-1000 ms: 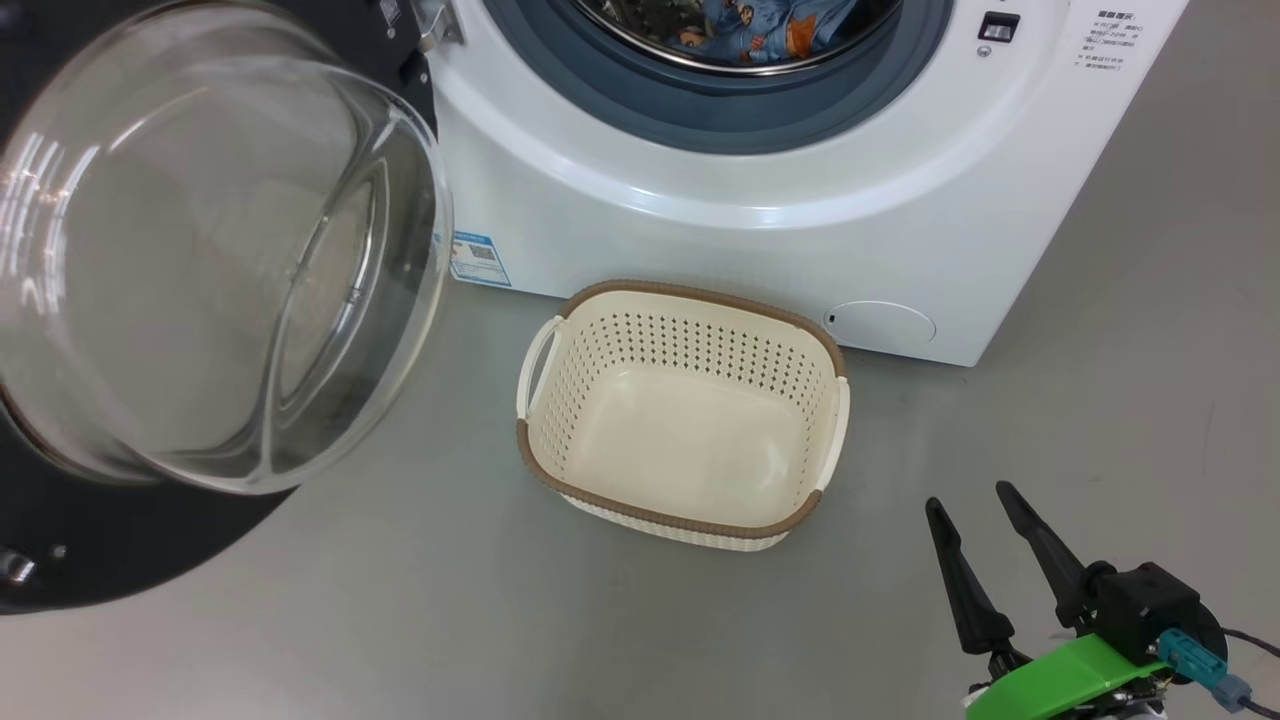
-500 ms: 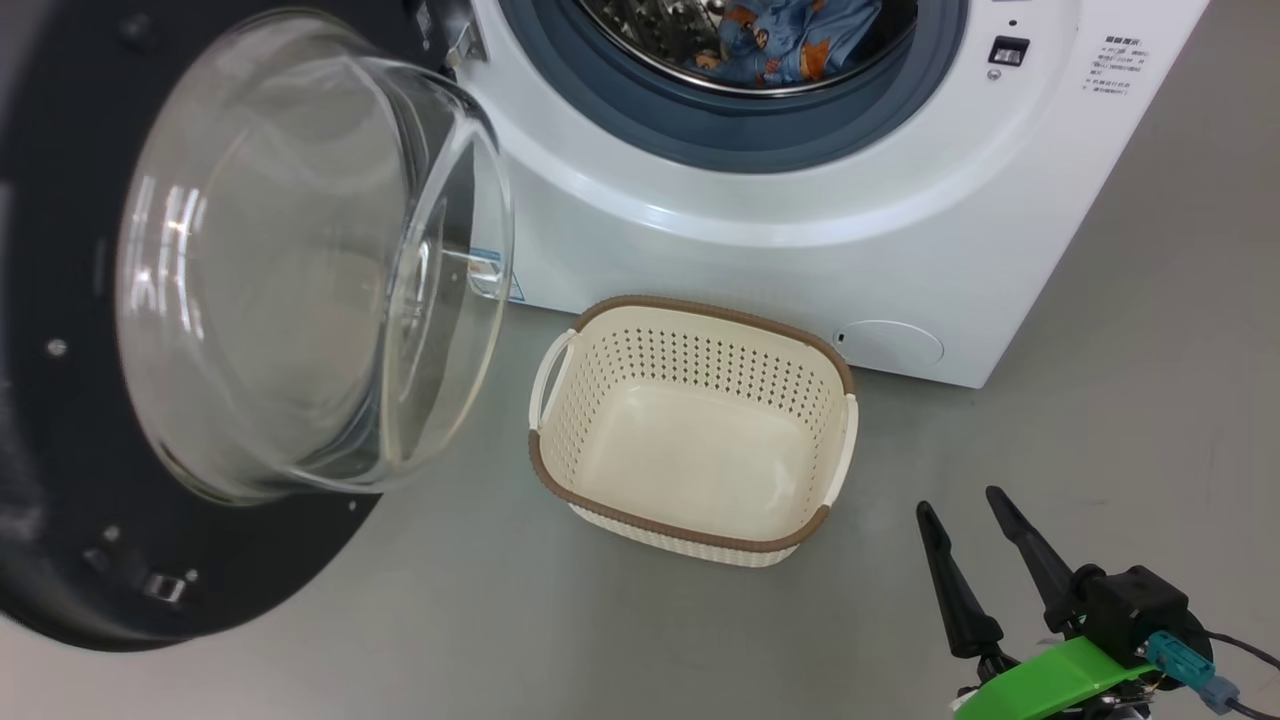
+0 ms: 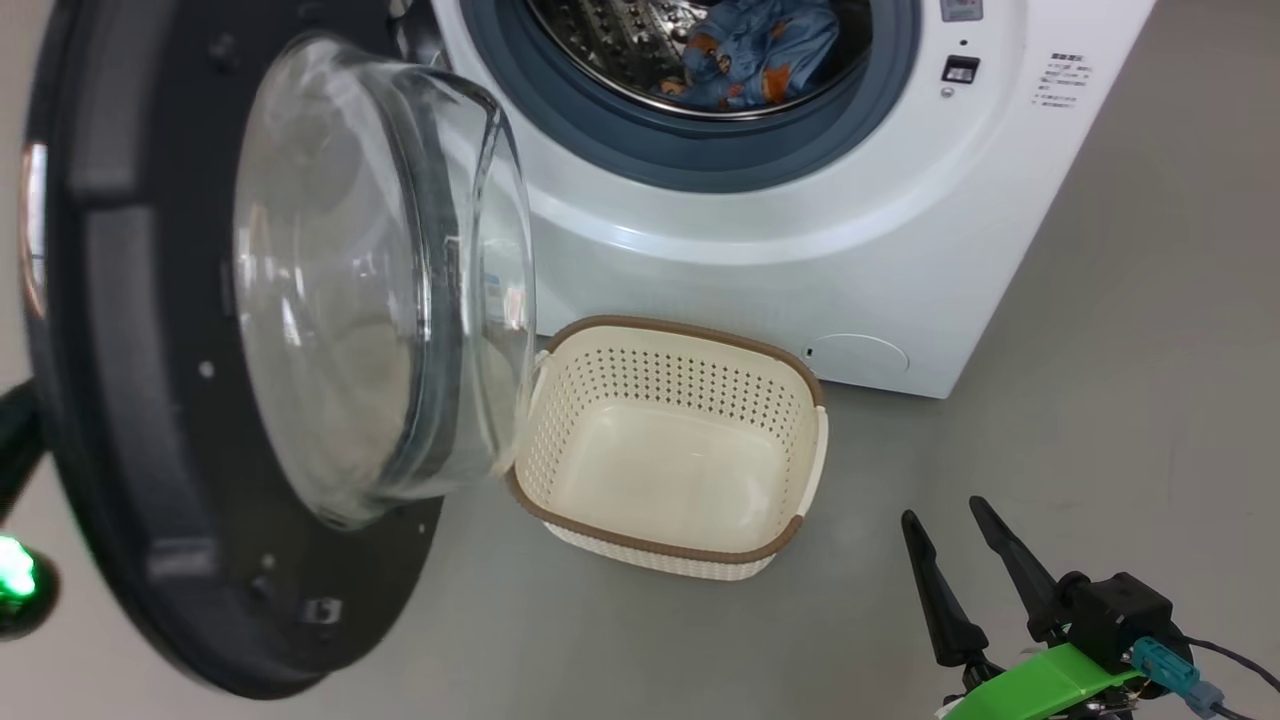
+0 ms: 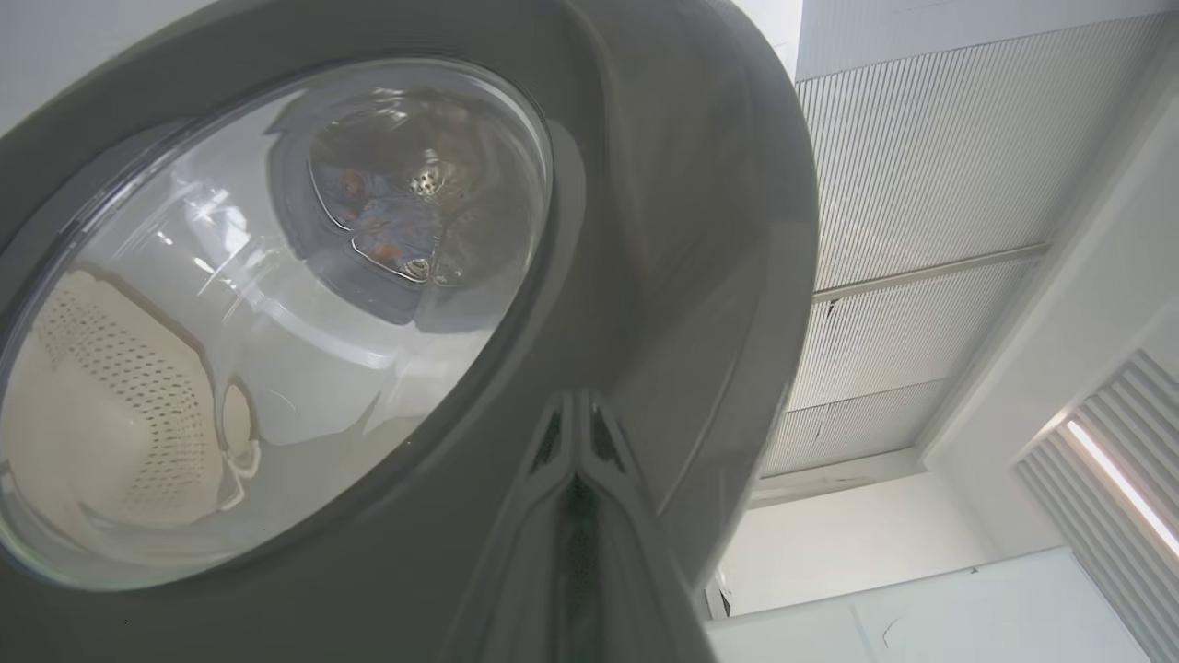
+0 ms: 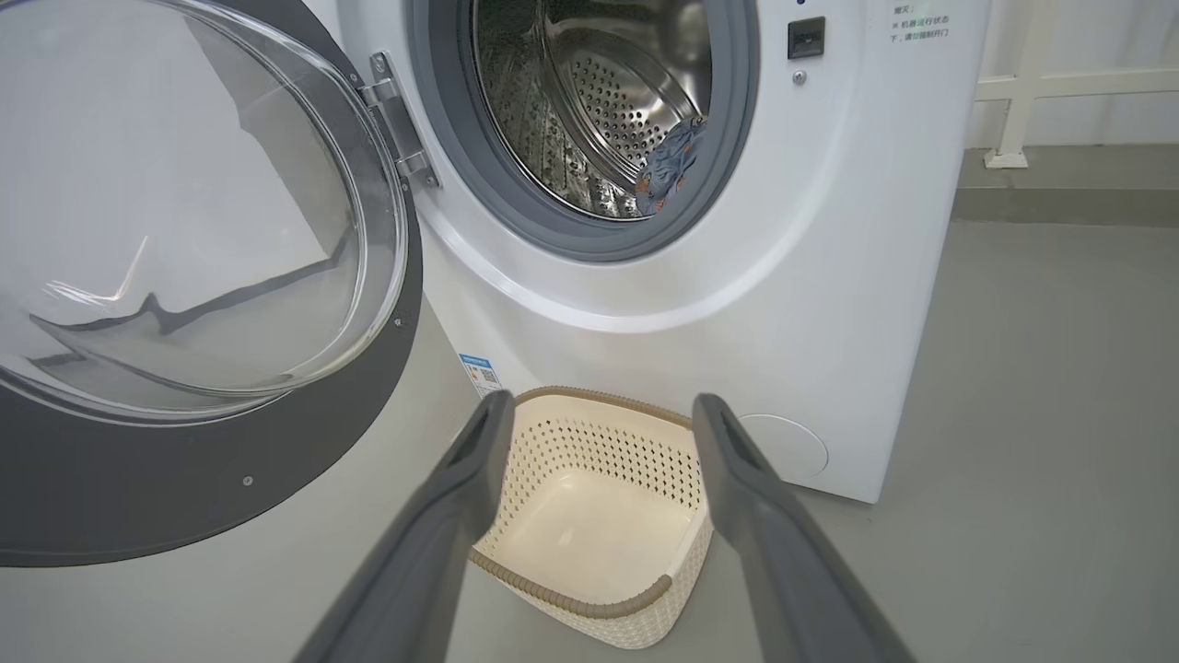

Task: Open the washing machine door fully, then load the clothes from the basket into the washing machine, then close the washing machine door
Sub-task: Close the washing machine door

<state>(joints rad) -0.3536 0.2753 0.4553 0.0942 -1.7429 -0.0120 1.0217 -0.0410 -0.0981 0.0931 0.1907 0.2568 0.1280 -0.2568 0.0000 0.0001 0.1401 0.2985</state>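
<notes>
Showing blue-white sticker [image 5: 481, 373] on washing machine [image 3: 800, 250] | txt illegible | clothes [image 3: 750, 50] inside

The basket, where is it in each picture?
Head view: the basket sits in the middle, in front of the washing machine.
Left wrist view: the basket shows lower left, warped through the glass of the washing machine door.
Right wrist view: the basket is bottom middle, between the fingers of the right gripper.
Shared landmark: the door's round glass window, left of the basket in head and right wrist views.

Door [image 3: 120, 400] part-open; clothes [image 3: 760, 50] inside washing machine [image 3: 750, 270]; basket [image 3: 680, 385] empty.
</notes>
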